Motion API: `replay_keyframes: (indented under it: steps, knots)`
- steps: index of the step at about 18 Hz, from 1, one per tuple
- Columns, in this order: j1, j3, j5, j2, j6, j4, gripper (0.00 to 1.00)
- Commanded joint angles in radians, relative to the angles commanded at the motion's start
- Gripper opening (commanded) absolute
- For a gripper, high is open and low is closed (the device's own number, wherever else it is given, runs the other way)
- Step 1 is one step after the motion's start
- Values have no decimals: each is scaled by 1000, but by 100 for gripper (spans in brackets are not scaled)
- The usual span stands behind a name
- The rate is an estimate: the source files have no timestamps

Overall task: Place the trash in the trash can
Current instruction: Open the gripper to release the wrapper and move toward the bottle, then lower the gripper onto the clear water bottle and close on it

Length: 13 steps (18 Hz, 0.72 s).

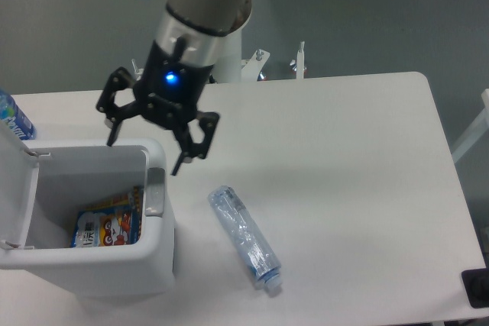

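Gripper (147, 141) fingers are spread wide and hold nothing, as you can see; it hangs above the far right corner of the bin (114, 265), touching nothing. Your wrapper (107, 225) lies inside the bin. The crushed bottle (246, 239) rests on the desk (344, 173), right of the bin.

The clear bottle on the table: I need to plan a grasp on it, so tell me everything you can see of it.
The clear bottle is crushed transparent plastic, creased along its body, with a white cap at its near end. It lies on its side on the white table, running diagonally from upper left to lower right, just right of the trash can. Only the table touches it; the open gripper hangs above and left of it, empty.
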Motion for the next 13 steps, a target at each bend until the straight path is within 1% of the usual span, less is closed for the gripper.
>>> replay_keyframes:
  steps: [2,3,5,7,10,13]
  knots:
    - [23,12,6,-11,-136,51,100]
    - [40,11,14,-17,-181,63,100]
    - [74,3,43,-32,-209,62,100]
    - [88,2,74,-47,-212,59,100]
    - [88,-5,110,-113,-247,52,100]
    - [78,-29,169,-167,-266,33,100]
